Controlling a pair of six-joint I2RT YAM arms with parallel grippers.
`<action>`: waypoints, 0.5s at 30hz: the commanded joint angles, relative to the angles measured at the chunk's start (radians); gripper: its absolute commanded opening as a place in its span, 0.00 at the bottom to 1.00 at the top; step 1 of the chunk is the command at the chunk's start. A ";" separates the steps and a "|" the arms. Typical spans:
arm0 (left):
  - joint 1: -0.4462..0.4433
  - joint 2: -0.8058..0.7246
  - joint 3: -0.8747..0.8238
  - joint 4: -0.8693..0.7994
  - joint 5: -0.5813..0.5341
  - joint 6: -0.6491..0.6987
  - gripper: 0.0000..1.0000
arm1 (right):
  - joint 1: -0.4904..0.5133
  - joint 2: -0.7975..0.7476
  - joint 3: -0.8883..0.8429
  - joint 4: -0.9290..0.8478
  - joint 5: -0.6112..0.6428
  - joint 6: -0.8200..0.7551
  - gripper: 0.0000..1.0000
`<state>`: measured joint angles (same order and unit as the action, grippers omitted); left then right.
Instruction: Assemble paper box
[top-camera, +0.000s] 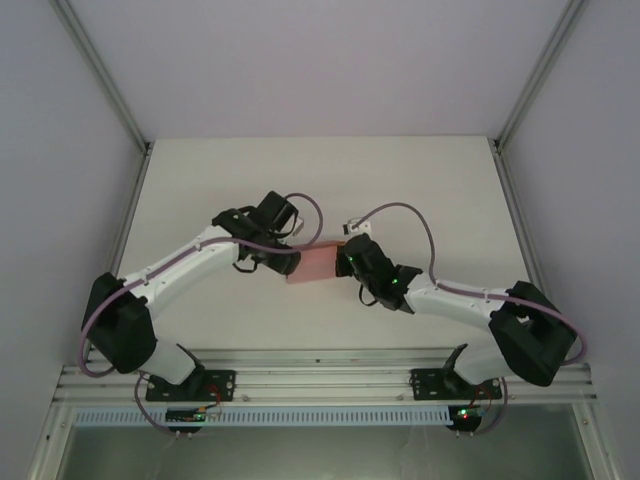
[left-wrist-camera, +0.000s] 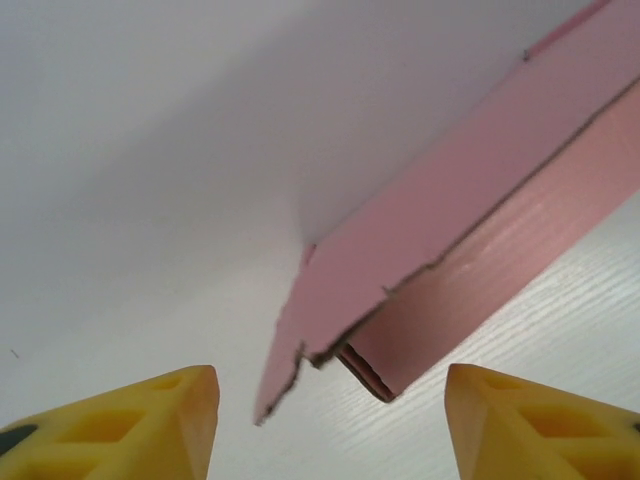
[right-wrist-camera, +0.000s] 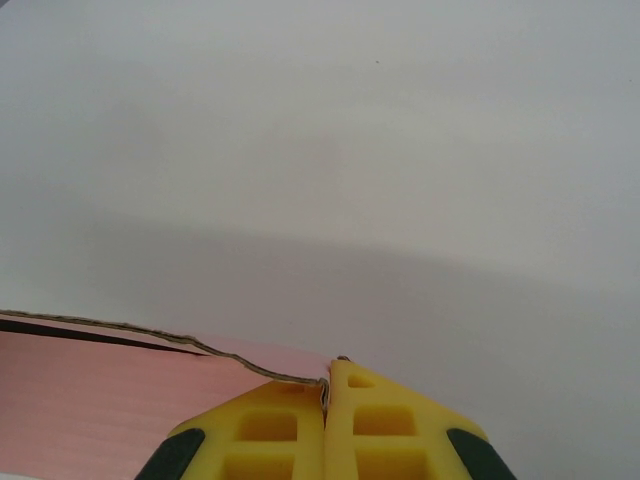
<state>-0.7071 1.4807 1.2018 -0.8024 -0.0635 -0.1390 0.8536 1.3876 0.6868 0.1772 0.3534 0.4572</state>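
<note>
- Paper box (top-camera: 312, 262) was at mid table (top-camera: 300, 170), directly btwn the two grippers.
- R gripper (right-wrist-camera: 326, 385) was clamped shut on a thin edge of the pink card; the card's edge ran into the seam btwn its yellow fingers (right-wrist-camera: 385, 440). Top view put it at the box's right end (top-camera: 347, 260).
- L gripper (left-wrist-camera: 330, 385) had jaws apart w/ nothing in them. The box corner (left-wrist-camera: 400, 330) lay just ahead, btwn the fingertips' lines, apparently not touching.
- Progress, judged: the card was already folded over into a long, shallow form w/ layered panels, so no flat sheet.
- Left to do, prob.: a loose flap (left-wrist-camera: 285, 360) hung at the near corner and the end looked unclosed; tucking/closing not yet done.
- Couldn't tell if the box lay flat on the table or was tipped up.
</note>
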 joint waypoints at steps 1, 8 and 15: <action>0.009 -0.005 0.045 0.028 0.023 -0.042 0.55 | 0.017 0.056 -0.041 -0.268 -0.051 0.017 0.00; 0.014 -0.019 0.032 0.021 0.026 -0.101 0.11 | 0.021 0.077 0.002 -0.328 -0.045 0.024 0.00; 0.036 -0.013 0.019 0.037 0.029 -0.218 0.00 | 0.045 0.095 0.040 -0.358 -0.019 0.036 0.00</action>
<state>-0.6838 1.4796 1.2034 -0.7811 -0.0494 -0.2684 0.8692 1.4200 0.7612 0.0734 0.3904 0.4679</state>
